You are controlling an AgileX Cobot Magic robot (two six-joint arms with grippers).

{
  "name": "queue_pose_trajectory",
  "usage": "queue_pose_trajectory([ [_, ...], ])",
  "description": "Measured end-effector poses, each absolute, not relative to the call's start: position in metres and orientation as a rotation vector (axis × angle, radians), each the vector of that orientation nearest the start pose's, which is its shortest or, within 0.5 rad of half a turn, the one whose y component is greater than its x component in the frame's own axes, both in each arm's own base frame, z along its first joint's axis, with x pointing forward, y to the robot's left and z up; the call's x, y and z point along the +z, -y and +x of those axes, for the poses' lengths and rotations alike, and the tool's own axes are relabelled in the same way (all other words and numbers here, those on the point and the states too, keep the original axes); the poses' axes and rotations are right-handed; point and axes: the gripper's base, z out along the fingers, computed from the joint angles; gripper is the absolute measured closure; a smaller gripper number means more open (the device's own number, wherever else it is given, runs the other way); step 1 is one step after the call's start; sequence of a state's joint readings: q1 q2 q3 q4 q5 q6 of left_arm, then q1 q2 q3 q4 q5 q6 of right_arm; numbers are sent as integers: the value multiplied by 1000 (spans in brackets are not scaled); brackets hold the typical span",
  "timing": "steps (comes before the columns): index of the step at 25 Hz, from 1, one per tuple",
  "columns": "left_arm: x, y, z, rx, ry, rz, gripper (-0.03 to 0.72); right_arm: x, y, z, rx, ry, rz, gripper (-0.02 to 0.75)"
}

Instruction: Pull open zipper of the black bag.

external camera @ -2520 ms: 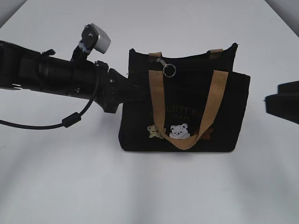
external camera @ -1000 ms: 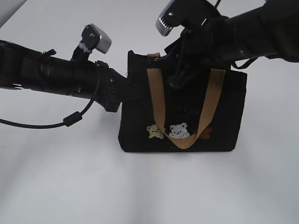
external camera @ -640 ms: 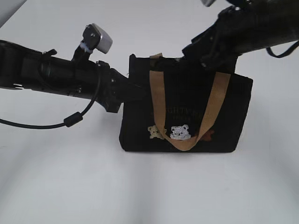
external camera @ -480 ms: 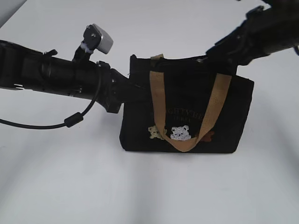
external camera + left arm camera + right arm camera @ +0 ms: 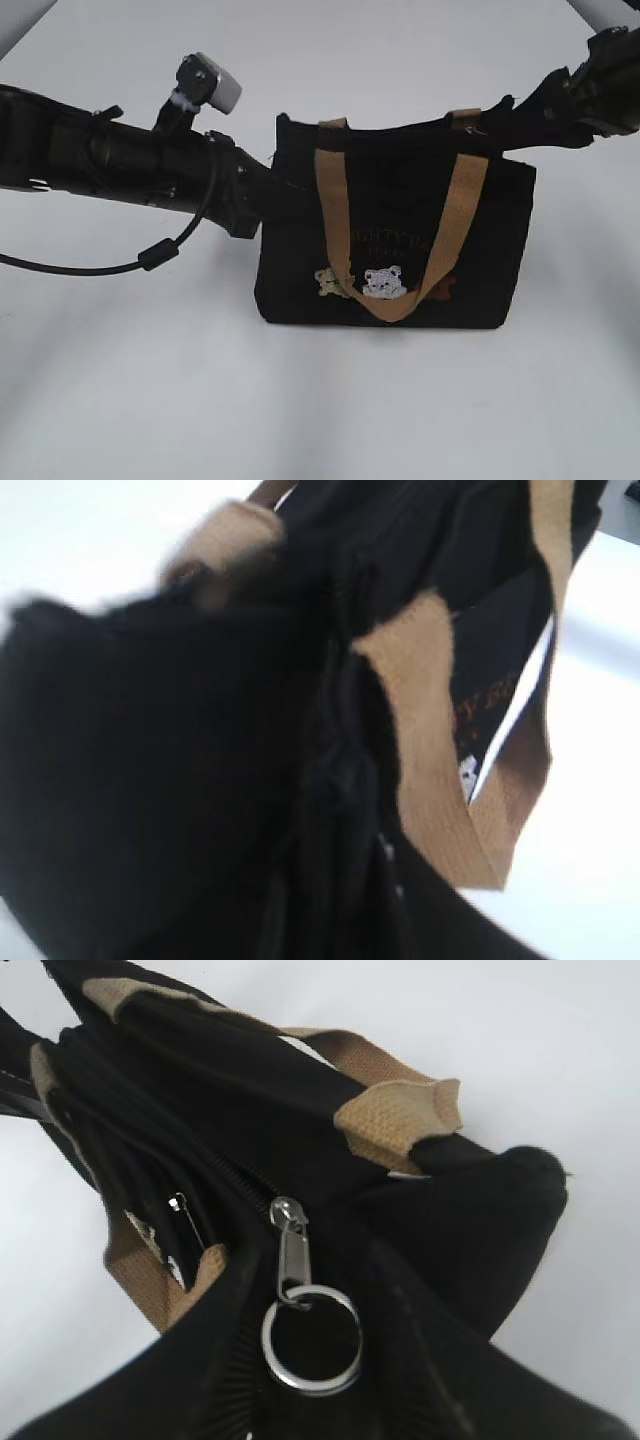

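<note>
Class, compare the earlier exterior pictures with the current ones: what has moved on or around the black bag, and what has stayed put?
The zipper pull with its ring travelled from the bag's left end, near the left strap, to its right end. The right gripper came in, worked rightward along the top edge and is now at the bag's right corner. The left gripper stayed pressed at the left side of the black bag, which stayed upright in place.
</note>
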State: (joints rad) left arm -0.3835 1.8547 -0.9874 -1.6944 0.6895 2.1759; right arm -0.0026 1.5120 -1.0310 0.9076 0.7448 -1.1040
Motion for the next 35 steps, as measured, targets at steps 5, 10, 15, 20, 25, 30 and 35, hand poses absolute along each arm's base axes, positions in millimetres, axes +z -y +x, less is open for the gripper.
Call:
queue_pose_trajectory([
  [5,183,183,310,-744,-1988,1139,316,281,-52,297,639,-2309,-594,285],
  [10,205,168,298,-684,-2233,1009,264,304,-50,276,648,-2351,-467,261],
  [15,230,152,288,-587,-2399,762,270,318,-41,246,556,-2501,-376,262],
  [20,255,140,274,-531,-2435,665,290,326,-29,216,394,-2633,-321,308],
  [25,275,127,247,-518,-2422,582,312,318,-25,173,345,-2657,-235,332],
  [30,286,106,204,-506,-2408,488,316,298,-22,113,299,-2604,-213,342],
  [35,300,82,151,-497,-2356,429,332,286,-15,71,180,-2511,-158,370],
])
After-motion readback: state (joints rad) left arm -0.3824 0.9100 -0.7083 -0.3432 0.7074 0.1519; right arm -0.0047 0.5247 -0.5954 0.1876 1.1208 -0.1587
